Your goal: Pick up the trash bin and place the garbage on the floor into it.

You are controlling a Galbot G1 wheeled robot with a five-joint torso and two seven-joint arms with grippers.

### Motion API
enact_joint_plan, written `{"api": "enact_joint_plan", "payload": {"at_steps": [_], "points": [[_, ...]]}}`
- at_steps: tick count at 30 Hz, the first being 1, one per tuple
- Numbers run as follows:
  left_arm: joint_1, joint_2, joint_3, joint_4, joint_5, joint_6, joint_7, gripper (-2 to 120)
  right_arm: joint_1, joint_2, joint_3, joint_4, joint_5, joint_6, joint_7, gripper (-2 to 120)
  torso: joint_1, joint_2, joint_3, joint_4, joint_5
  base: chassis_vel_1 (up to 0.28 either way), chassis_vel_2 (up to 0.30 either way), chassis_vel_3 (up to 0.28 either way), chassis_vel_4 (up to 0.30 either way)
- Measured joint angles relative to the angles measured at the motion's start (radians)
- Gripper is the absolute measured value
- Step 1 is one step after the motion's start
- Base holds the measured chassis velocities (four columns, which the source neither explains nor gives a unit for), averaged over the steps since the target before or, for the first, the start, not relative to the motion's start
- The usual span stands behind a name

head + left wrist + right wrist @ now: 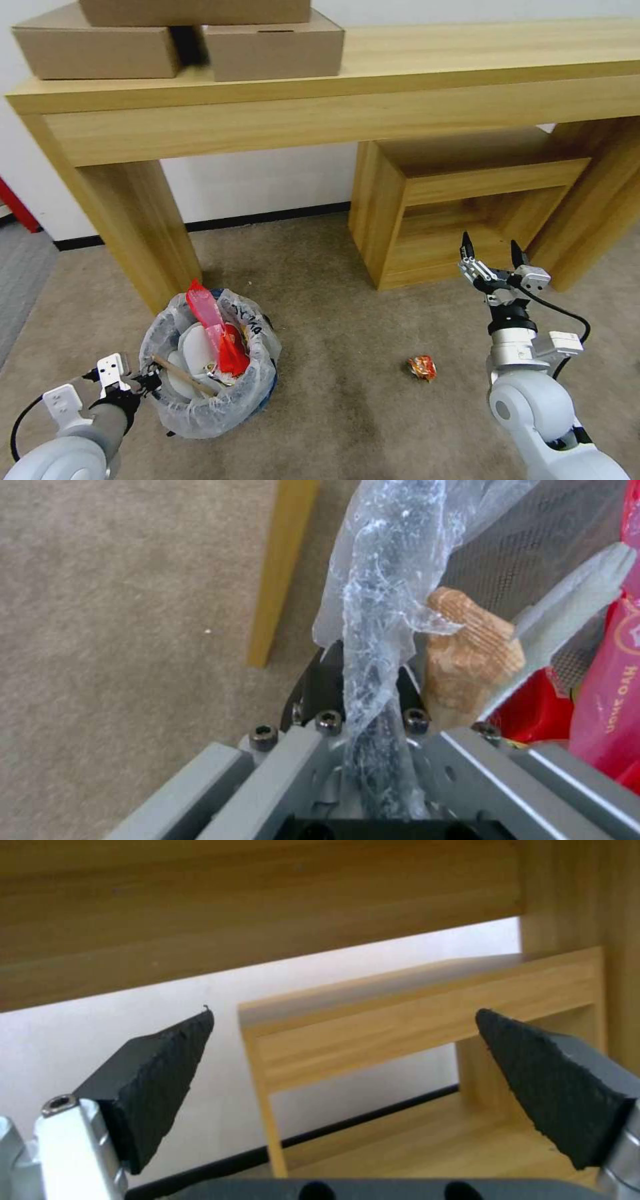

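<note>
The left hand (pixel 148 385) pinches the bag-lined rim of the trash bin (pixel 210 363), which sits on the carpet floor (pixel 347 400) full of litter. The right hand (pixel 491 255) is raised, fingers spread wide and holding nothing. An orange wrapper (pixel 422 367) lies between them.

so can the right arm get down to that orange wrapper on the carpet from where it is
Probably yes. The orange wrapper lies alone on bare carpet, just left of the right arm's base, with nothing around it. The right gripper is open and empty, raised toward the wooden table, so it would need to drop down.
</note>
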Motion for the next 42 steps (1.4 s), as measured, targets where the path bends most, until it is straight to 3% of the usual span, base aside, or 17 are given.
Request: {"api": "enact_joint_plan", "payload": {"at_steps": [42], "points": [[0.004,0.004,-0.006,0.001,-0.002,0.0,-0.001,1,-0.003,0.025,-0.018,-0.007,-0.023,0.013,-0.002,100,0.0,0.0,0.0,0.0,0.0,-0.053,-0.056,-0.057,-0.058]]}}
